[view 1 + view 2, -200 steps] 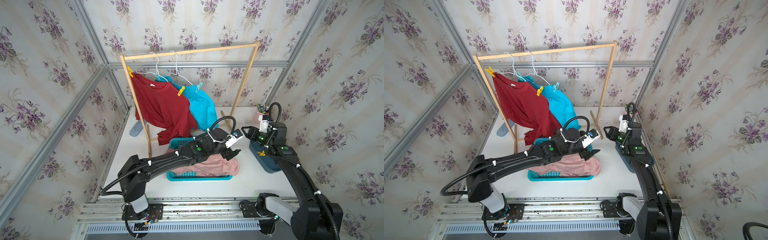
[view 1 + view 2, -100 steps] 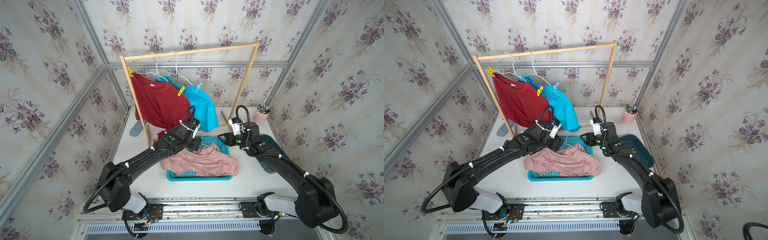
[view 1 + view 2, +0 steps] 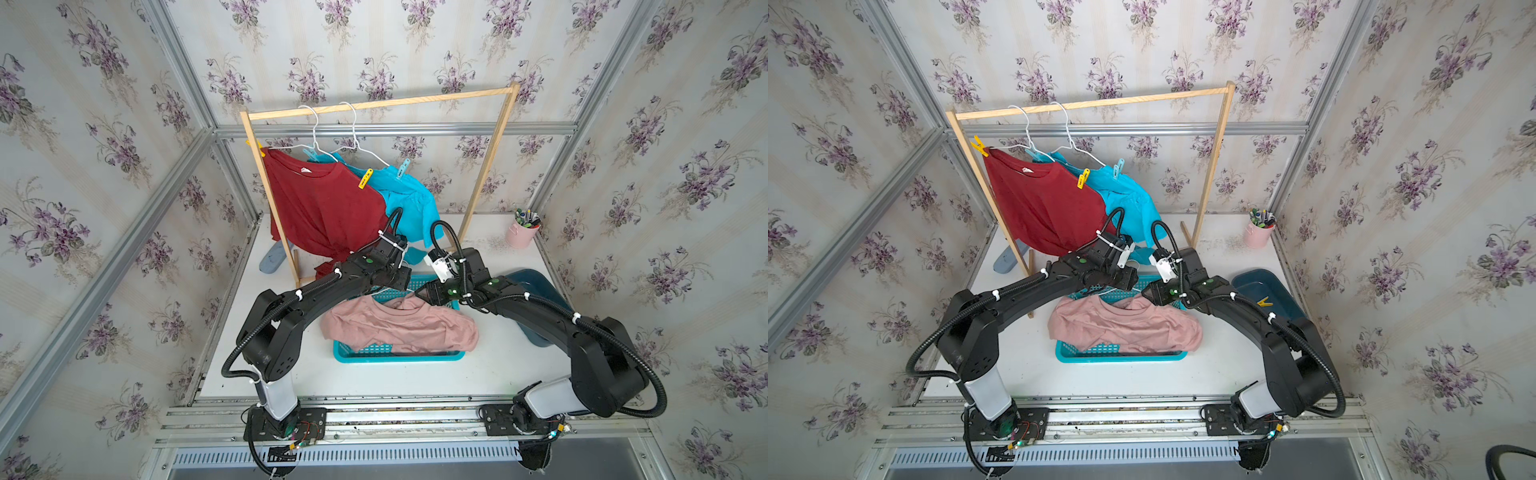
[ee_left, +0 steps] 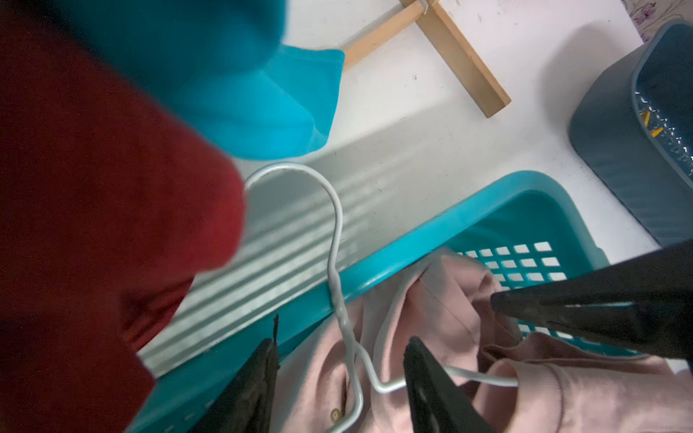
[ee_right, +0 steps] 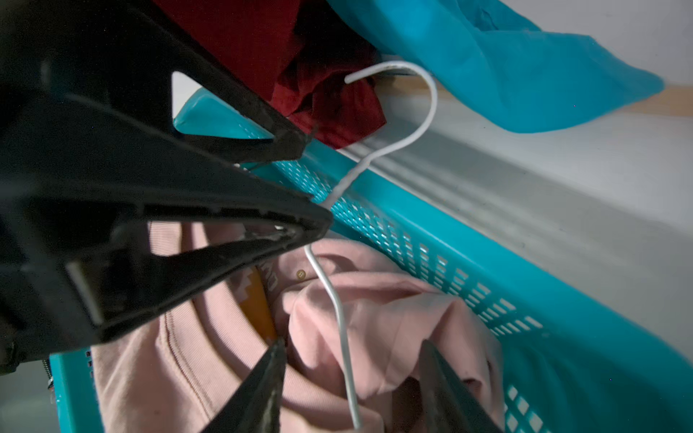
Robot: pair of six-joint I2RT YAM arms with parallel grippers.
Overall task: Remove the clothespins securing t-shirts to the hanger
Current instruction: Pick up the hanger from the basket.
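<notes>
Clothespins (image 3: 365, 178) pinned the red shirt (image 3: 324, 208) and blue shirt (image 3: 409, 199) on the rack (image 3: 374, 104). The pink shirt (image 3: 399, 328) lay in the basket (image 3: 395, 356). The left gripper (image 4: 343, 339) and right gripper (image 5: 352, 342) each gaped astride the same hanger (image 4: 335, 225), gripping nothing.

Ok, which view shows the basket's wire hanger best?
Left wrist: the hanger shows hook, twisted neck and both shoulder wires. Right wrist gives hook and one wire; in both top views arms mostly hide it.

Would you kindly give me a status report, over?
Left gripper and right gripper open, straddling hanger on pink shirt. Yellow peg on red shirt, blue peg on blue shirt still clipped. Red hem hangs close by.
</notes>
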